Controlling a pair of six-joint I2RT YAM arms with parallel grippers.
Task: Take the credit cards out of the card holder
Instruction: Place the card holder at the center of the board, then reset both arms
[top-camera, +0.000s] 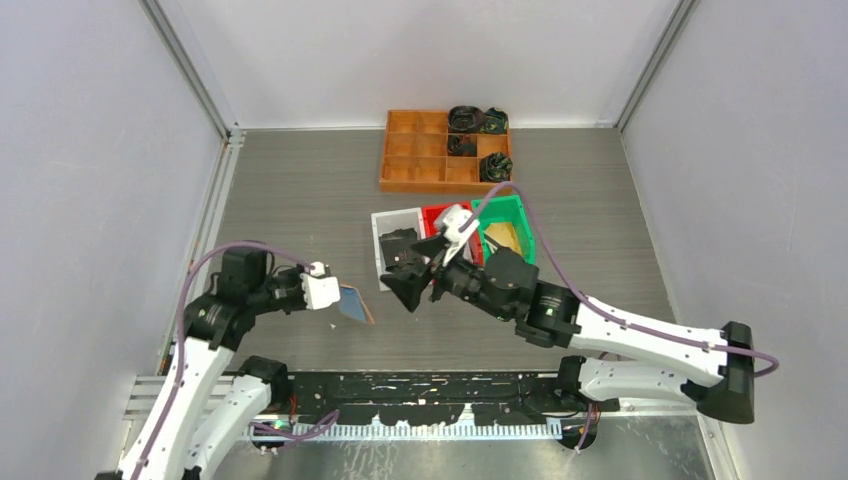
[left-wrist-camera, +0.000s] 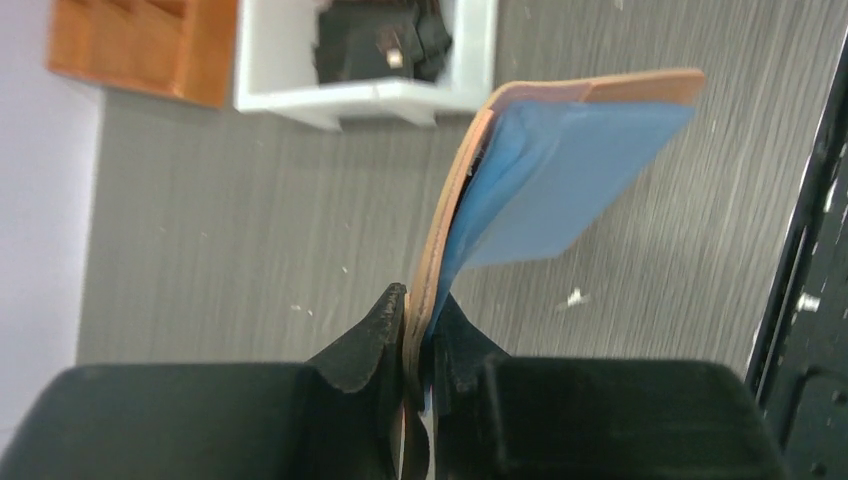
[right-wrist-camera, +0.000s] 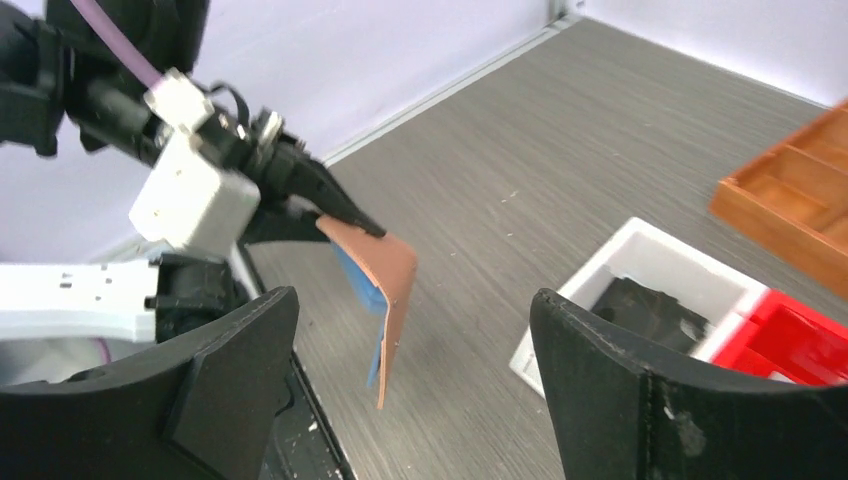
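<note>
Card holder (left-wrist-camera: 560, 170) pinched in your left end effector (left-wrist-camera: 418, 305).
Your right end effector (right-wrist-camera: 410, 310) stands spread; white bin (left-wrist-camera: 350, 98) holds dark items (left-wrist-camera: 375, 45), green bin (top-camera: 527, 235) a tan item (top-camera: 502, 237).

One card holder (top-camera: 355, 303), three bins (top-camera: 377, 238) (white, red, green), one tray (top-camera: 385, 160)

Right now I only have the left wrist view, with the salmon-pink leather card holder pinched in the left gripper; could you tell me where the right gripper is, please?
Observer: The right gripper is open, just right of the salmon-pink leather card holder, not touching it.
Operator: Which side of the holder faces it?
Observer: Its outer side; the pale blue pockets are on the far side.
Operator: What stands beside the white plastic bin?
Observer: A red plastic bin, then a green plastic bin, in a row to its right.
</note>
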